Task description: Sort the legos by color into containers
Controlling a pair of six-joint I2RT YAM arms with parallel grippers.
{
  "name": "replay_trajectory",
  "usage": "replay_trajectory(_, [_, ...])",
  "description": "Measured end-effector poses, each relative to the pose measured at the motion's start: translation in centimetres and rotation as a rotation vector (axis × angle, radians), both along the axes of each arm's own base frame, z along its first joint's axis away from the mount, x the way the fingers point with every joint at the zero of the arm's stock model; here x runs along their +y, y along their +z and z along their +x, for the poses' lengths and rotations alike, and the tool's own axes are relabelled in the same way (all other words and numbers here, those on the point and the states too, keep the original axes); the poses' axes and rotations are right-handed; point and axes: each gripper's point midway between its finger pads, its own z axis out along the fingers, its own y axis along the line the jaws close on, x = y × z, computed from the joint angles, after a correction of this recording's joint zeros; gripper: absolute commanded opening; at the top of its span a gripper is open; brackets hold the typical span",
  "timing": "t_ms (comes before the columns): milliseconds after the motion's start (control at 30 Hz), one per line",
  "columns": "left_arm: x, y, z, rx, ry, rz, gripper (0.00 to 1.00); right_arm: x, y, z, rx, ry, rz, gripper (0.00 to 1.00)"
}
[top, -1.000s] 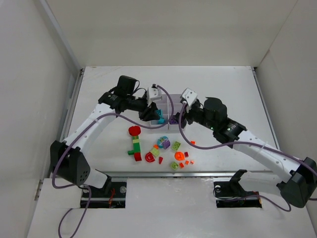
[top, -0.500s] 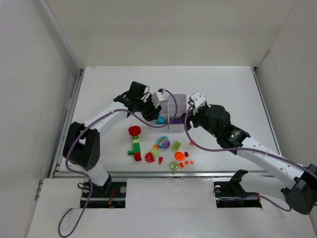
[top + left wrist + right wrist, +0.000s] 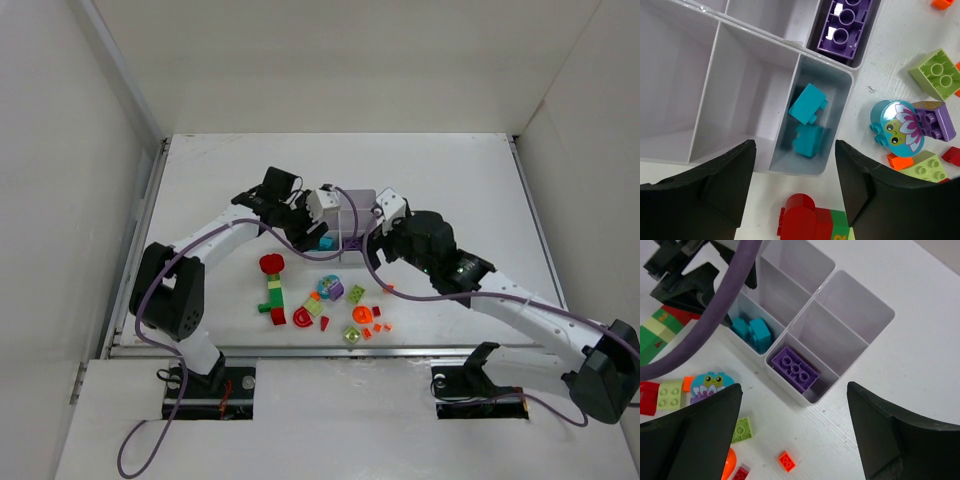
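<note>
Hanging spread, L pincer [image 3: 794, 146] sits over teal legos [image 3: 807, 104]; R pincer [image 3: 794, 386], spread too, over purple brick [image 3: 795, 369].

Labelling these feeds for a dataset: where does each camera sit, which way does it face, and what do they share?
Top external: high behind the robot, facing down at the table; left arm, right arm show.
Left wrist: over the organiser, facing down; left claw frames it.
Right wrist: likewise, right claw framing.
Shared: teal bricks, purple brick.
</note>
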Motion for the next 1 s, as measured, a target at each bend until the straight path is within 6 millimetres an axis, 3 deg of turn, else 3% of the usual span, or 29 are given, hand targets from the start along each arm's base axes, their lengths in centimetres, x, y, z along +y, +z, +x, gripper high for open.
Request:
replay_trajectory(133, [0.2,0.3,-0.5,0.015,0.000,0.001,0.62,0.3,-1.5,-0.5,0.051,0.026,-0.024,0.91])
replay_trajectory(233, [0.6,1.6,-0.6,0.000,0.017,-0.017,0.62,1.0,-1.7,-1.0,0.073,0.065,-0.011,0.91])
replay_trajectory(333, [1.6,4.1,-0.1,-0.033,0.083,-0.058,0.62,2.3,-2.7,-1.4,0.123,0.104,-0.003,0.91])
replay_trajectory(467, [4.1,8.8,1.0,-0.137,0.233,-0.151,0.62,5.1,-6.3,-2.8,0.231,0.176,-0.052,0.88])
replay_trajectory(567, [6.4,10.9,0.6,-0.207,0.354,-0.206,0.62,7.0,-8.7,-4.0,0.310,0.220,-0.097,0.83])
replay_trajectory(733, [8.0,10.7,-1.1,-0.230,0.448,-0.250,0.63,9.7,-12.0,-4.9,0.440,0.239,-0.169,0.79])
replay_trajectory(1000, [8.5,9.8,-1.2,-0.207,0.506,-0.254,0.63,9.0,-14.6,-6.2,0.556,0.159,-0.220,0.76])
